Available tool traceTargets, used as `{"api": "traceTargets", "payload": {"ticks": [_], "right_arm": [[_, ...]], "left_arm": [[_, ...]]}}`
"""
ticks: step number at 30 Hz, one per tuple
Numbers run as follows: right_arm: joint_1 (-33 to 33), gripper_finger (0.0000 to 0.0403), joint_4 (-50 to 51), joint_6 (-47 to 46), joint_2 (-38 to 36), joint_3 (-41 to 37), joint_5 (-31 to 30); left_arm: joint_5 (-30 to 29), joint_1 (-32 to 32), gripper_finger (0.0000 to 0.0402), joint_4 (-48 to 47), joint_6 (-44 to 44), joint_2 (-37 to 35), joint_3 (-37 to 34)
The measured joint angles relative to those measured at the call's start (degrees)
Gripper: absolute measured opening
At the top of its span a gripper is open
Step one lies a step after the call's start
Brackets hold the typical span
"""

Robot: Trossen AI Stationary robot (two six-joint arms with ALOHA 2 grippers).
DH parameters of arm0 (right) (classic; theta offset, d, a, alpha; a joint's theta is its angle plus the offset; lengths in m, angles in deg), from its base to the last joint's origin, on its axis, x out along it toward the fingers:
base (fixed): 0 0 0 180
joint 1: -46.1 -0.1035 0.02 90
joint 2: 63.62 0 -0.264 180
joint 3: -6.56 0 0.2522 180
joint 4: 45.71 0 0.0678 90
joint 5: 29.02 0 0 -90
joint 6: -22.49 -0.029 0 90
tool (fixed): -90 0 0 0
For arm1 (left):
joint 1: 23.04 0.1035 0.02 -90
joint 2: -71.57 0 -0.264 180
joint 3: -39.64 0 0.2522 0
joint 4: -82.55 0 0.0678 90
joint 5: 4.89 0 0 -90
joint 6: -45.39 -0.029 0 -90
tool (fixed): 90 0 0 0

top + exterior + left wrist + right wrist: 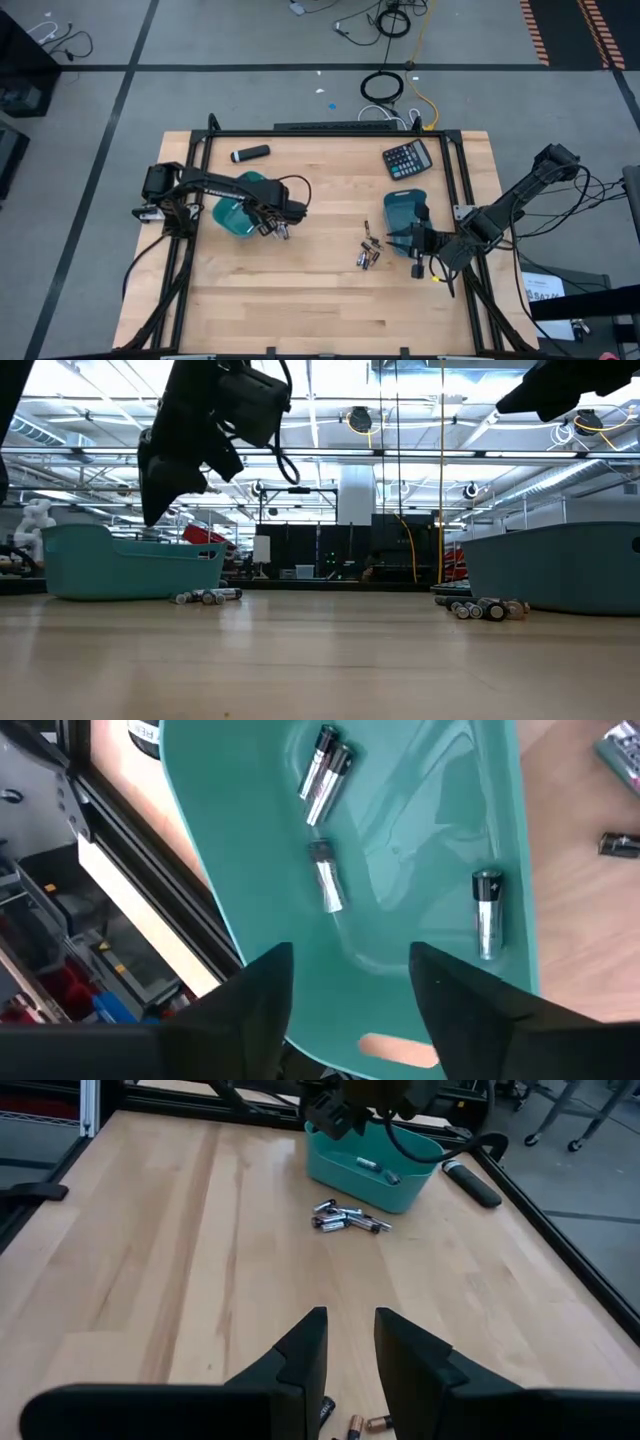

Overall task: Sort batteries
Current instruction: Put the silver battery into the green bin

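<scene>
Closest to my left wrist camera, the left gripper (345, 995) hangs over the left teal tray (238, 213) with its fingers spread and nothing between them. Four silvery batteries (325, 785) lie loose on that tray's floor. Just beside the tray, on its side toward the table's middle, a small cluster of cells (348, 1218) rests on the wood. A second loose pile (368, 252) lies farther from that tray, close to the right teal tray (403, 211). My right gripper (348, 1355) hovers well above the table near that pile, fingers a narrow gap apart, holding nothing.

I judge these cells to be light, rigid and smooth, so they will roll at a nudge and slip from a careless pinch. I would take one across its barrel at mid-length, fingers square to its axis, choosing a cell on the edge of a pile so neighbours do not scatter. A black calculator (408, 158) and a black marker-like cylinder (250, 153) sit beyond the trays, apart from the work.
</scene>
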Motion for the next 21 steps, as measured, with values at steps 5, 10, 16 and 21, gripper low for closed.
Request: {"api": "traceTargets", "payload": {"ticks": [5,10,16,21], "right_arm": [[-0.71,0.0077,0.36,-0.74,0.0,-0.02,-0.31],[-4.88,0.0077,0.25,0.66,0.0,-0.02,-6.58],[-7.83,0.0077,-2.29,1.75,0.0,-3.37,-16.3],[-7.8,0.0077,-3.52,2.6,0.0,-4.42,-16.0]], "left_arm": [[0.27,-0.02,0.0236,0.29,-2.07,-0.02,0.26],[6.94,-0.27,0.0236,7.46,4.67,-0.02,1.57],[3.06,-1.7,0.0236,23.04,6.36,-0.02,7.3],[4.48,-0.3,0.0237,25.58,6.58,1.33,9.9]]}}
